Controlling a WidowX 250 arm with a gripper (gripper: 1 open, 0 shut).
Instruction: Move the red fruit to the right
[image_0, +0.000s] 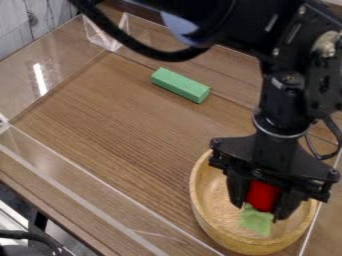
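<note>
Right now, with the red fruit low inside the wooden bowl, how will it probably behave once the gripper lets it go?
The red fruit looks oval, so it may slip or roll a little on the curved wooden bowl floor. It seems small and probably light. The bowl's raised rim should keep it inside.

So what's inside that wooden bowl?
The red fruit with its green cap, between the gripper fingers, which reach down into the wooden bowl. The gripper covers part of the bowl's floor.
</note>
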